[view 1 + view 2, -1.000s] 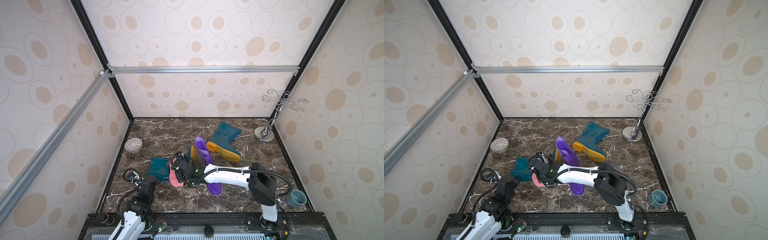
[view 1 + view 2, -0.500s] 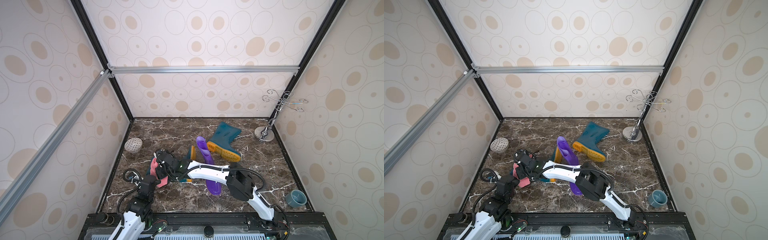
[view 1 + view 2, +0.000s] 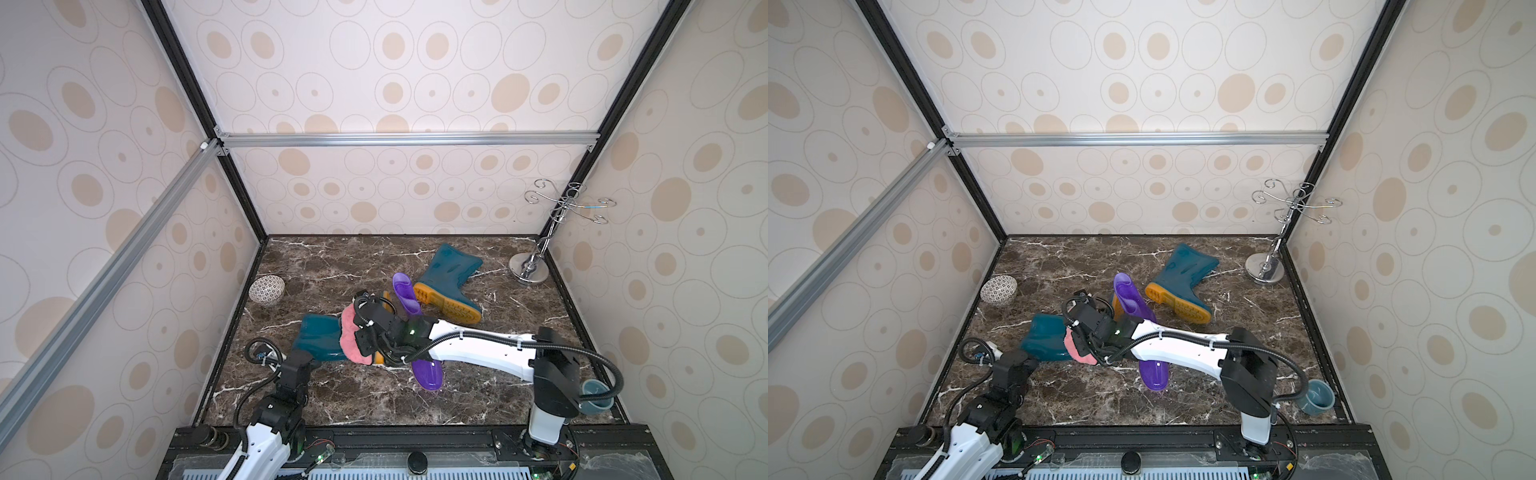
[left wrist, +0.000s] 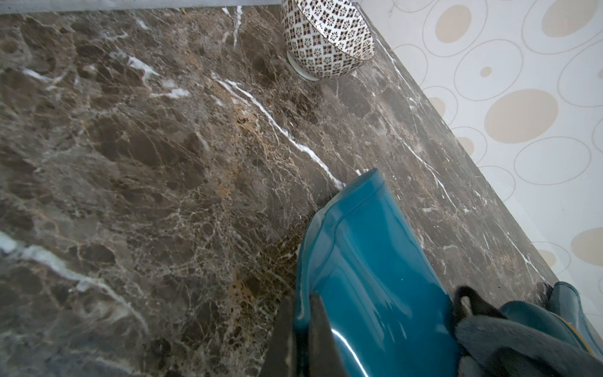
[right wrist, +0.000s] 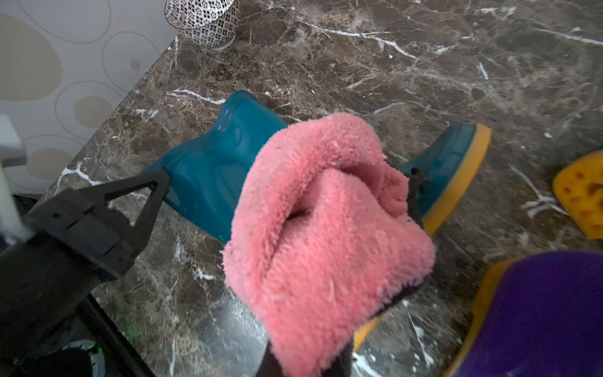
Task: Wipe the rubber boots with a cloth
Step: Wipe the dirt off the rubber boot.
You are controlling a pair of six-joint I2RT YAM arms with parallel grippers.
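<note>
The near dark teal rubber boot (image 3: 320,340) (image 3: 1044,340) lies on its side at the front left of the marble floor. My left gripper (image 4: 301,326) (image 3: 301,361) is shut on the rim of its shaft (image 4: 368,277). My right gripper (image 3: 363,332) (image 5: 303,359) is shut on the fluffy pink cloth (image 3: 353,347) (image 3: 1075,349) (image 5: 326,228), which covers the middle of that boot (image 5: 208,169); the contact itself is hidden. The purple boot (image 3: 405,291) (image 3: 1129,295) (image 5: 538,313) lies under my right arm. A second teal boot (image 3: 449,274) (image 3: 1183,274) lies farther back.
A patterned bowl (image 3: 267,291) (image 3: 998,290) (image 4: 326,39) (image 5: 202,19) stands by the left wall. A chrome hook stand (image 3: 530,270) (image 3: 1264,270) fills the back right corner. A blue-grey cup (image 3: 596,395) (image 3: 1316,397) sits at the front right.
My right gripper carried the cloth left along the near teal boot toward its shaft, then back right to its middle. The left arm has stayed put on the rim.
</note>
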